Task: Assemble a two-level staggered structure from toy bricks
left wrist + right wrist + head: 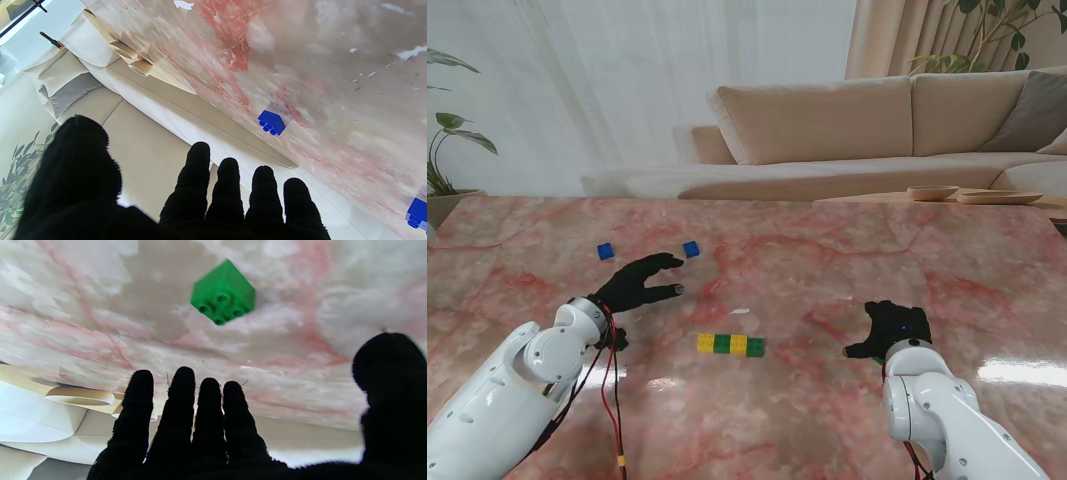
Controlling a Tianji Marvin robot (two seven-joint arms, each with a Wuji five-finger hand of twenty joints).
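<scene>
Brick row (730, 345) lengthwise left to right between both empty, spread-fingered hands (639, 284) (892, 328)

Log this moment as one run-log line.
row: four bricks, one level | blue bricks: loose, far left | left hand: open, near blue bricks | right hand: open, over a green brick

My hands (639, 282) wear matt black knit cloth; beside them the bricks (730, 345) look like glossy plastic on polished pink marble table (827, 400).
</scene>
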